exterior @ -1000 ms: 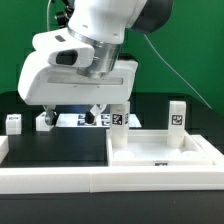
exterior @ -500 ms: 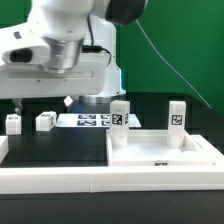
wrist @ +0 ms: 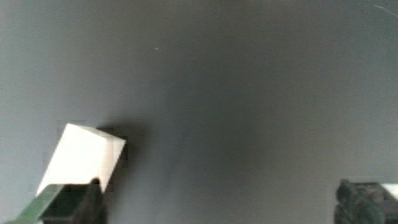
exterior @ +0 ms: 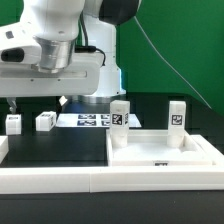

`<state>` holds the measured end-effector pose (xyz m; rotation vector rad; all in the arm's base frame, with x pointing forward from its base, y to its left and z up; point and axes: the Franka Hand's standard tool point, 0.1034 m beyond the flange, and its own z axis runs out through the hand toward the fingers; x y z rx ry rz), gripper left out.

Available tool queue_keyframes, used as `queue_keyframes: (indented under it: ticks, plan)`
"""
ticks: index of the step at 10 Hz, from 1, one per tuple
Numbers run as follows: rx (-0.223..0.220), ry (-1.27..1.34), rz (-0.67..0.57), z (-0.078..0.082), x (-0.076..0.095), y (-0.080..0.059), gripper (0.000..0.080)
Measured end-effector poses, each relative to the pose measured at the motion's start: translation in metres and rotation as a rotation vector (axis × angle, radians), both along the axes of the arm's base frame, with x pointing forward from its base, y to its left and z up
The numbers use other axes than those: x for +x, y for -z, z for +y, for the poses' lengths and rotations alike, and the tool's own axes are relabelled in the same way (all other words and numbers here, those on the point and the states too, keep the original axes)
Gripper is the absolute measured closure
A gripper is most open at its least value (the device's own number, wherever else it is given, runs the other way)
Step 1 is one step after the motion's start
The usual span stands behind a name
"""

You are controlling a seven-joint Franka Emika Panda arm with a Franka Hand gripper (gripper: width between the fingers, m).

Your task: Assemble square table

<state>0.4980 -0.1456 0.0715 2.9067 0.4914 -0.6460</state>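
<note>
One leg (wrist: pixel 89 158) shows beside a fingertip of the wide-spread, empty claw (wrist: pixel 217 200), whether touching it or not you cannot tell, while the top (exterior: pixel 140 150) with two upright legs (exterior: pixel 119 113) sits well aside from it.

Wrist camera: the gripper (wrist: pixel 215 203) spread wide over the dark table (wrist: pixel 249 80), one small white block (wrist: pixel 89 155) below.
You see the two fingertips (wrist: pixel 68 205) standing far apart, with bare dark surface between them. The small white block shows beside one fingertip, which covers one end of it; you cannot tell if they touch. The block sits slanted in the picture.
</note>
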Motion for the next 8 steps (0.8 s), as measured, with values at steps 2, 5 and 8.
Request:
queue_keyframes:
  ticks: [2, 5, 8]
  plan:
    - [-0.033, 0.233, 0.032, -0.006, -0.028, 0.005, 0.0151]
    - [-0.033, 0.334, 0.055, 0.000, -0.049, 0.011, 0.0151]
    - [-0.033, 0.331, 0.058, 0.000, -0.050, 0.013, 0.0151]
